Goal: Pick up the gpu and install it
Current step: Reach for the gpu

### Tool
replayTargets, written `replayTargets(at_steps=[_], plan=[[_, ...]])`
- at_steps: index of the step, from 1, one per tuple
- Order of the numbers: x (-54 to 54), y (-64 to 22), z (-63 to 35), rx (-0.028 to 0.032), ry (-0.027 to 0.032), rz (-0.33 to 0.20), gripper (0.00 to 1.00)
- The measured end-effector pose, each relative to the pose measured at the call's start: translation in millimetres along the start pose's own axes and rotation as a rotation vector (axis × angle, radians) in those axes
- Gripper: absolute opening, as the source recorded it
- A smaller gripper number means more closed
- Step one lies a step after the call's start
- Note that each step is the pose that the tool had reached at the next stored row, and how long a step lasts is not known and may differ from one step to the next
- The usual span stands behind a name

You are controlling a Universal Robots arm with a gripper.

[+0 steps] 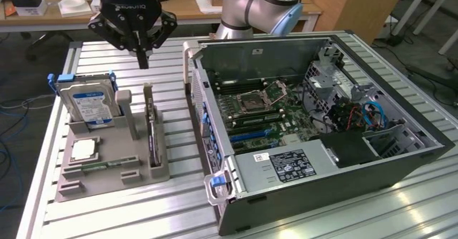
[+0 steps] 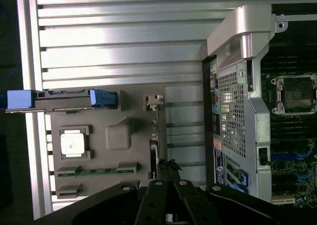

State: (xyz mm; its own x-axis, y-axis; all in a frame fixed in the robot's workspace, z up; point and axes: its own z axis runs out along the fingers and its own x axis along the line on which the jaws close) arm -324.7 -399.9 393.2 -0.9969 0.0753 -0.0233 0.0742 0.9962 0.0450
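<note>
My jaws, shut and empty, hover above the thin dark gpu card point(image 1: 151, 124), unpicked in its grey moulded holder point(image 1: 100, 188); installation in the open black computer case point(image 1: 344, 181) is outstanding.

Shiny metal table point(image 1: 128, 217), matt plastic holder point(image 1: 100, 184)

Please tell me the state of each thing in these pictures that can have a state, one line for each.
gripper: shut, holding nothing, above the gpu.
gpu: standing on its edge in the grey holder, not picked up.
hard drive: upright in the holder.
CPU chip: lying flat in the holder.
computer case: open, side cover off.
CPU socket: no chip in it.
</note>
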Motion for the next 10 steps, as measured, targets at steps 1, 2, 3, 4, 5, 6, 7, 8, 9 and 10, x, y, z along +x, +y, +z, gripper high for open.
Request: replayTargets(at_steps=[1,2,3,4,5,6,7,8,9,10], plan=[[1.5,-0.1,0.0,0.0000,0.0000,0.000,0.10],[3.0,-0.3,-0.1,0.0000,0.0000,0.000,0.10],[4.5,-0.5,-0.1,0.0000,0.0000,0.000,0.10],[6.0,-0.6,-0.1,0.0000,0.0000,0.000,0.10],[7.4,-0.7,-0.2,0.0000,0.0001,0.000,0.10],[8.8,-0.9,-0.2,0.0000,0.0000,0.000,0.10],[10.3,-1.0,-0.3,0.0000,0.0001,0.000,0.10],[11.7,-1.1,-0.3,0.0000,0.0001,0.000,0.10],[12.7,-1.2,-0.3,0.0000,0.0001,0.000,0.10],[13.3,-1.3,-0.3,-0.0001,0.0000,0.000,0.10]])
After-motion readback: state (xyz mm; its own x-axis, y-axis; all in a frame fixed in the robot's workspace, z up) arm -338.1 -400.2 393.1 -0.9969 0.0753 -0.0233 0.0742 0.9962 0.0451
